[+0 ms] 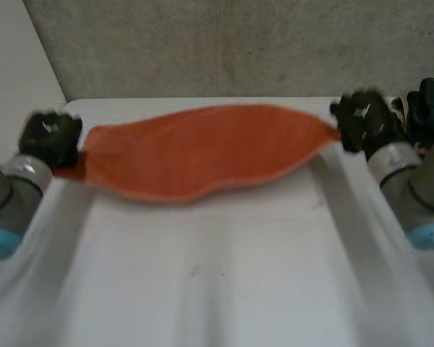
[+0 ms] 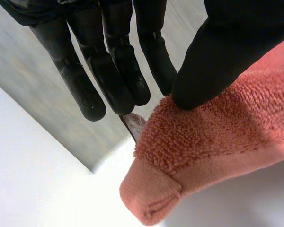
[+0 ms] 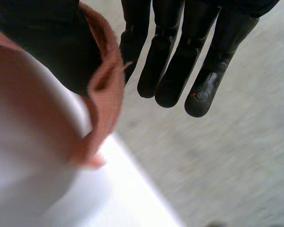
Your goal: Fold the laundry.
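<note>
At table's far edge, left hand (image 1: 50, 137): pinching one end of orange towel (image 1: 202, 152), looped terry pile, flat hemmed corner. Right hand (image 1: 362, 119): pinching the opposite end. Towel stretched lens-shaped between both. White table (image 1: 217, 289); grey concrete wall (image 1: 239, 43). Towel-to-table contact indiscernible.

The orange terry towel (image 1: 202, 152) is stretched wide over the far part of the worktop (image 1: 217, 275). The left hand (image 1: 50, 137) pinches one hemmed end, the right hand (image 1: 362, 119) the other.
</note>
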Available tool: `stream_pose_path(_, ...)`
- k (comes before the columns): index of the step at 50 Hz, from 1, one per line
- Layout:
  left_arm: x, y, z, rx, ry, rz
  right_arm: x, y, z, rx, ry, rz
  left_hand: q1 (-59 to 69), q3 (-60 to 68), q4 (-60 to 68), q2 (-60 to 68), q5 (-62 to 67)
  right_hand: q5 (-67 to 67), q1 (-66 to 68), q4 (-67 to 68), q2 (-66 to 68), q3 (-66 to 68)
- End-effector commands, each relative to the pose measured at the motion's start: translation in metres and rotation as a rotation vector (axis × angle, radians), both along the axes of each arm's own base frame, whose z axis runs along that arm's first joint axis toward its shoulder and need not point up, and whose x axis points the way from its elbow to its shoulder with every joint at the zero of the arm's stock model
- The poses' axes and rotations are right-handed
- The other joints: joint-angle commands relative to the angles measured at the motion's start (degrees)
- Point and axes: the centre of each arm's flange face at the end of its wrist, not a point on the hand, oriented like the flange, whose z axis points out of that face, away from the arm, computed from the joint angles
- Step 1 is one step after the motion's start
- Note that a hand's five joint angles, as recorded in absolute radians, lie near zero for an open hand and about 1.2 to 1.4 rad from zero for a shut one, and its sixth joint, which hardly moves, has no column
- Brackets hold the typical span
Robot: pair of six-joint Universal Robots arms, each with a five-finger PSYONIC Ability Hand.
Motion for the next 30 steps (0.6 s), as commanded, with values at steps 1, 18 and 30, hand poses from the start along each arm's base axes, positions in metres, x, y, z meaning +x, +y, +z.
stream_pose_path(1,0.015,0.024,-0.045,0.214,-0.127,0.013,-0.016,0.03,-0.038,0.3,0.162,-0.009,15.5,11.7,11.2,11.3,13.9,12.8,23.2,11.7,13.0,12.0)
stream_pose_path(18,0.042,0.123,-0.014,0.573,-0.429,-0.011,-0.073,0.095,0.011,0.7,0.467,-0.03,15.5,11.7,11.2,11.3,13.9,12.8,23.2,11.7,13.0,12.0)
stream_pose_path(30,-0.003,0.051,-0.005,0.271,-0.37,-0.007,-0.045,0.03,-0.025,0.496,0.377,-0.098,15.5,11.7,11.2,11.3,13.9,12.8,23.2,11.7,13.0,12.0)
